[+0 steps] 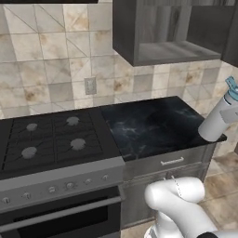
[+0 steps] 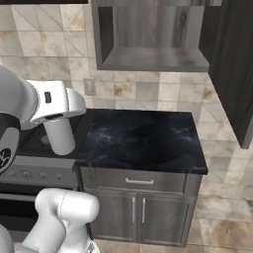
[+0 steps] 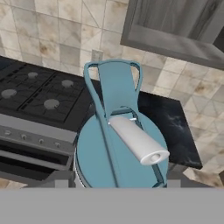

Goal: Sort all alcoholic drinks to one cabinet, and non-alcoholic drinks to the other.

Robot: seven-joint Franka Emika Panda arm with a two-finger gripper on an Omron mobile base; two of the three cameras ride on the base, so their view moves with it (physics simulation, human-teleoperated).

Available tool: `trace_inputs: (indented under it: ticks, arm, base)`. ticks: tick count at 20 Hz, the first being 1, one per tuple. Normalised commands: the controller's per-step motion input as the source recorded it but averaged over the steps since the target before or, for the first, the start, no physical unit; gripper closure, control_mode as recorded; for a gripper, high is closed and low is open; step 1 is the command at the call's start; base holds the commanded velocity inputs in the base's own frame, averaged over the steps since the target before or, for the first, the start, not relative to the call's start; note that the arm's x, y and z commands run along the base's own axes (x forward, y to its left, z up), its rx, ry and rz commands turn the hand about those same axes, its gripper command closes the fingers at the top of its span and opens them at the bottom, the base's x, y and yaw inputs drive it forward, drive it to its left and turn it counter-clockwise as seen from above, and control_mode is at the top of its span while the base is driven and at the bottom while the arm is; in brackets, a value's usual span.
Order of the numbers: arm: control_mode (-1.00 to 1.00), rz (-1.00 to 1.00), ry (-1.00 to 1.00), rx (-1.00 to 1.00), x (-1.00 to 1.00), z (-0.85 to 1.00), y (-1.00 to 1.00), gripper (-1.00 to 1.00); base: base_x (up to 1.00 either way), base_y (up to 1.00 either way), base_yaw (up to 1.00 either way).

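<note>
A non-alcoholic drink, the white bottle (image 1: pixel 214 123) with a teal flip lid (image 1: pixel 232 88), hangs tilted in the air at the counter's right end, and my gripper (image 1: pixel 228 111) is shut on it near its top. From the other side, the white bottle (image 2: pixel 59 136) points down over the stove's edge below my gripper (image 2: pixel 57 122). The teal lid (image 3: pixel 118 148) looms close in the hand view, its flap raised. The dark grey wall cabinet (image 1: pixel 172 32) stands open above the counter, its inside (image 2: pixel 153 42) showing and its door (image 2: pixel 232 69) swung out at the right.
A black marble counter (image 1: pixel 153 125) lies under the cabinet, with a drawer and two doors (image 2: pixel 138 210) below. A gas stove (image 1: pixel 51 139) with an oven sits left of it. Tiled wall with an outlet (image 1: pixel 90 85) runs behind.
</note>
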Motion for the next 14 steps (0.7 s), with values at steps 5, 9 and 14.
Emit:
trace_inputs:
  ticks: [5, 9, 14]
  arm:
    - [1.00, 0.00, 0.00, 0.00, 0.00, 0.00, 0.00, 1.00]
    - [1.00, 0.00, 0.00, 0.00, 0.00, 0.00, 0.00, 1.00]
    - [1.00, 0.00, 0.00, 0.00, 0.00, 0.00, 0.00, 1.00]
  base:
    - [0.39, -0.27, 0.00]
    - [0.37, -0.29, 0.00]
    - [0.35, -0.29, 0.00]
